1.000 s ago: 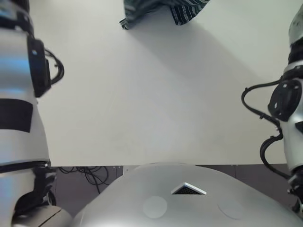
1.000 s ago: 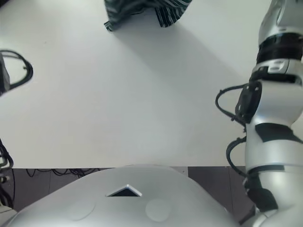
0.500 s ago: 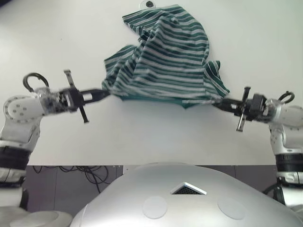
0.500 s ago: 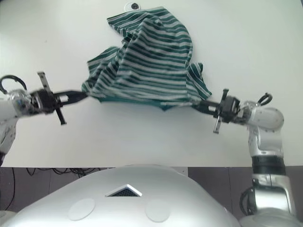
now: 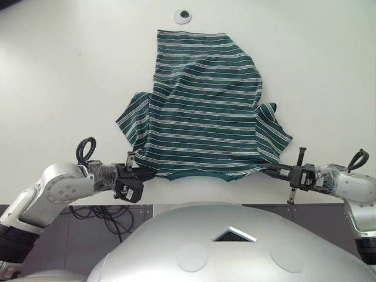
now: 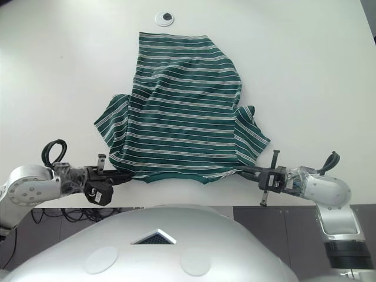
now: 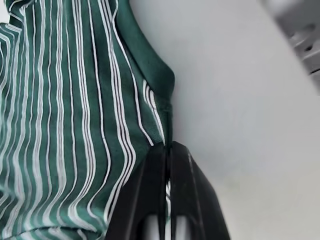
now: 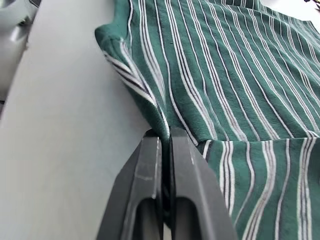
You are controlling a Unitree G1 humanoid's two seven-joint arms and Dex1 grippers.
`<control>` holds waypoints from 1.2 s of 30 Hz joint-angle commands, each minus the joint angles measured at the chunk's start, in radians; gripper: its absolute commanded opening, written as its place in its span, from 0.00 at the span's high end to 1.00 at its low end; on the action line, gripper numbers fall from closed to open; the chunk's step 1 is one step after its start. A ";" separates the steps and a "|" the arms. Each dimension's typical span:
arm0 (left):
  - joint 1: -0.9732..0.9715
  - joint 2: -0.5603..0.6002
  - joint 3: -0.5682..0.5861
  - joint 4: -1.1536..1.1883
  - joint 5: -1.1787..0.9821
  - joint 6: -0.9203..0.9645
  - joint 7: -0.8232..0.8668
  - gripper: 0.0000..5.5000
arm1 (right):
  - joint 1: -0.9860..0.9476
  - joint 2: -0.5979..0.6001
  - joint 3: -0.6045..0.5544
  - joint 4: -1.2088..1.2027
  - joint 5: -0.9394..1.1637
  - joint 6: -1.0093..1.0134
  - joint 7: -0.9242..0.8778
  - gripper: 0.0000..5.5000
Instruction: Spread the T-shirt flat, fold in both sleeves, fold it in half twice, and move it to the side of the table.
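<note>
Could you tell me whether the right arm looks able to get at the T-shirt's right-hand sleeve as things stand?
Probably yes, once it lets go: the right gripper is shut on the near edge of the T-shirt, and the sleeve lies just beyond it with nothing between.

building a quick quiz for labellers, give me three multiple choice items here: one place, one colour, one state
1. Where is the round disc relative to the T-shirt? A) past its far edge B) on it C) by its near hem
2. The T-shirt's colours? A) plain blue B) green, white stripes C) red dots
3. The left hand and right hand are? A) both open B) both shut on the near hem C) one open
Key: 1 A, the round disc lies beyond the far edge. 2 B, the stripes are plain. 3 B, the wrist views show both clamped on cloth.
</note>
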 commanded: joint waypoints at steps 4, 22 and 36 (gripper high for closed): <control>0.083 0.036 0.048 -0.090 -0.197 0.112 -0.075 0.81 | 0.018 -0.097 -0.041 -0.041 0.102 0.084 0.060 0.77; -0.176 -0.277 0.297 0.373 -0.733 0.751 0.100 0.64 | 0.033 -0.087 -0.111 -0.057 0.155 0.139 0.042 0.59; -0.221 -0.349 0.275 0.415 -0.664 0.814 0.054 0.81 | 0.006 -0.070 -0.086 -0.040 0.127 0.120 0.013 0.59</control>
